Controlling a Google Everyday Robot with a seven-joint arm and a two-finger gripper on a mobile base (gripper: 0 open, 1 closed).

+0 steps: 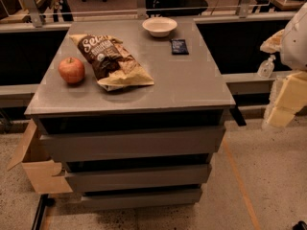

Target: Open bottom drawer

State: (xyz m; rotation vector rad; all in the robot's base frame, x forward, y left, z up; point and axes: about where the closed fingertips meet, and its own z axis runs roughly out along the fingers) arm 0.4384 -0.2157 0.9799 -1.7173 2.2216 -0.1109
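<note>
Bottom drawer sits lowest under the table, its long front running left to right. Gripper hangs right of the table, well apart from and higher than the drawer. The gripper is open.

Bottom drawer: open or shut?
Looks shut: the bottom drawer sits tucked under the middle drawer, only a thin dark gap between. The tool is off to the right, away from it.
</note>
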